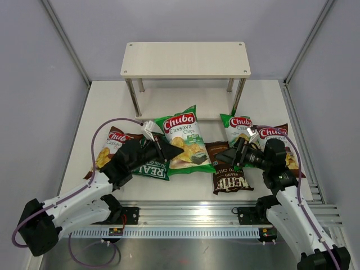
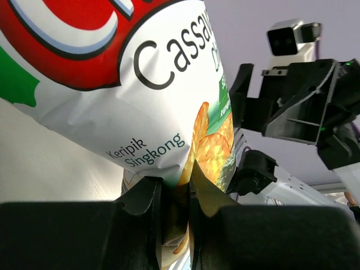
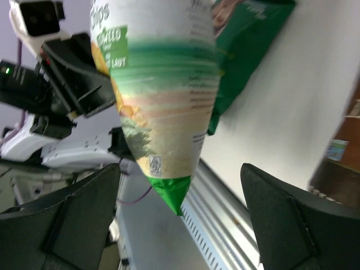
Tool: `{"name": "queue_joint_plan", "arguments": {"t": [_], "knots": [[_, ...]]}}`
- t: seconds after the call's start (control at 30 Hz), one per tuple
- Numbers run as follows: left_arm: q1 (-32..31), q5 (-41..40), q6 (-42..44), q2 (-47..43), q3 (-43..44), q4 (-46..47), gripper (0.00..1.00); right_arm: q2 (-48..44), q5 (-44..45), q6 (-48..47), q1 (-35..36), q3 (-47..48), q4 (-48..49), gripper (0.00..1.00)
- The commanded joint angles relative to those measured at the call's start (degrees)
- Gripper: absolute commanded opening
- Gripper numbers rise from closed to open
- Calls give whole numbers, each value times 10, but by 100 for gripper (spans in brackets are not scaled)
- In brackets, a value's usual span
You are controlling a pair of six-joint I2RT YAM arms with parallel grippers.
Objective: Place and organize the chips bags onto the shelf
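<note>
You can read "Chuba Cassava Chips" on the middle light-green bag (image 1: pixel 183 143), and the left wrist view adds "Keripik Singkong" low on its front. "Chuba" also stands on the right light-green bag (image 1: pixel 241 126), the left brown-and-white bag (image 1: pixel 114 143) and the right brown-and-white bag (image 1: pixel 274 135). Upside down to you, the dark-green bag (image 1: pixel 155 170) says "REAL" and the dark-brown bag (image 1: pixel 230 181) says "KETTLE".

Left arm (image 1: pixel 73 205) jaws clamped, right arm (image 1: pixel 295 211) jaws wide apart

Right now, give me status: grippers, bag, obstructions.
Left gripper shut on light-green Chuba bag, raised. Right gripper open just short of its edge, no grip. REAL bag and Kettle bag lie below; shelf beyond.
</note>
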Motion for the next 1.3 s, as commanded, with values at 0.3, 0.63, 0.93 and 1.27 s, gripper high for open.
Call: {"name": "queue_joint_plan", "arguments": {"t": [0.3, 0.63, 0.93, 1.27], "knots": [[-18, -7, 30, -72, 89, 6, 0, 37, 58, -20, 204, 39, 98, 89], [-28, 0, 51, -86, 120, -67, 0, 97, 161, -27, 286, 85, 166, 73], [-28, 44, 119, -85, 166, -145, 0, 149, 186, -42, 323, 127, 179, 44], [-27, -154, 193, -106, 269, -361, 51, 139, 212, -88, 323, 203, 105, 11]]}}
